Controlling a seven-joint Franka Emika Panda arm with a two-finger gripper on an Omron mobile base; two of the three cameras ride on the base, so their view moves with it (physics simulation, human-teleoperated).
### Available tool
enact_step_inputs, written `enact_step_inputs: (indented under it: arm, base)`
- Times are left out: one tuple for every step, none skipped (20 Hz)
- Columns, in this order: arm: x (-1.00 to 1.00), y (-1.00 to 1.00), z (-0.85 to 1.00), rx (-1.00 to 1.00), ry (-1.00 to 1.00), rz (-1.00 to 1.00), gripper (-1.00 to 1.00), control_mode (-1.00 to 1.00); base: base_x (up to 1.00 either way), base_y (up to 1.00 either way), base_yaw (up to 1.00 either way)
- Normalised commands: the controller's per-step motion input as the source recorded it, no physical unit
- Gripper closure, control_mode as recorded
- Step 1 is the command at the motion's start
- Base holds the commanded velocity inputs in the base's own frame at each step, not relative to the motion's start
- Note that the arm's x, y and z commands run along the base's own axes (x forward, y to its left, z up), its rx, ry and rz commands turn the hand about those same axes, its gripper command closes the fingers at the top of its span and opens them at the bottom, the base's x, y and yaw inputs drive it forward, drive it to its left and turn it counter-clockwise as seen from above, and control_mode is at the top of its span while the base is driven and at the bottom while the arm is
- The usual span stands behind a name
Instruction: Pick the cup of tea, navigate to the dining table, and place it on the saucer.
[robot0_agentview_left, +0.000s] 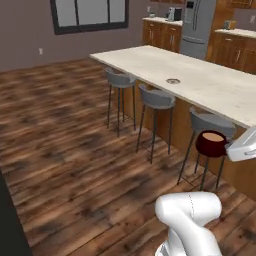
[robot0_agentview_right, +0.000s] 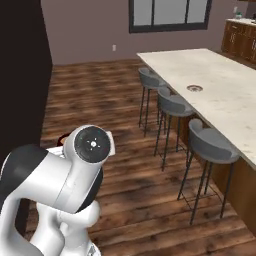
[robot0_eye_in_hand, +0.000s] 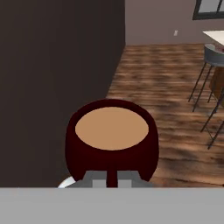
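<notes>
The cup of tea (robot0_eye_in_hand: 111, 140) is a dark maroon round cup full of tan liquid. My gripper (robot0_eye_in_hand: 112, 179) is shut on its handle, and the cup hangs upright over the wooden floor. From the left base camera the cup of tea (robot0_agentview_left: 212, 143) floats in front of the nearest stool, with my gripper (robot0_agentview_left: 229, 146) reaching it from the right. The saucer (robot0_agentview_left: 173, 81) lies flat on the cream top of the dining table (robot0_agentview_left: 215, 87), near the edge with the stools. From the right base camera the saucer (robot0_agentview_right: 194, 88) rests on the dining table (robot0_agentview_right: 227, 100), well ahead of me.
Three grey stools (robot0_agentview_left: 156, 97) (robot0_agentview_right: 175, 105) line the table's near side. A dark tall panel (robot0_agentview_right: 20, 75) (robot0_eye_in_hand: 52, 87) stands close on the left. A steel fridge (robot0_agentview_left: 197, 25) and wooden wall counters (robot0_agentview_left: 162, 30) are at the back. Wooden floor (robot0_agentview_left: 65, 140) lies left of the stools.
</notes>
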Motion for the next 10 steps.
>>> enact_step_inputs:
  arm:
    - [0.0,0.0,0.0,0.0,0.0,0.0,1.0,1.0]
    - [0.0,0.0,0.0,0.0,0.0,0.0,1.0,1.0]
    - [0.0,0.0,0.0,0.0,0.0,0.0,1.0,1.0]
    - [0.0,0.0,0.0,0.0,0.0,0.0,1.0,1.0]
    - [0.0,0.0,0.0,0.0,0.0,0.0,1.0,1.0]
    - [0.0,0.0,0.0,0.0,0.0,0.0,1.0,1.0]
    - [0.0,0.0,0.0,0.0,0.0,0.0,1.0,1.0]
    - [0.0,0.0,0.0,0.0,0.0,0.0,1.0,1.0]
    - [0.0,0.0,0.0,0.0,0.0,0.0,1.0,1.0]
    - [0.0,0.0,0.0,0.0,0.0,0.0,1.0,1.0]
  base:
    - [1.0,0.94,-0.55]
    - [1.0,0.94,-0.55]
    - [1.0,0.94,-0.55]
    - [1.0,0.93,-0.57]
    - [1.0,0.91,-0.59]
    - [1.0,0.9,-0.61]
    - [1.0,0.9,-0.61]
    - [1.0,0.9,-0.61]
    - [1.0,0.91,-0.59]
    - [1.0,0.92,-0.58]
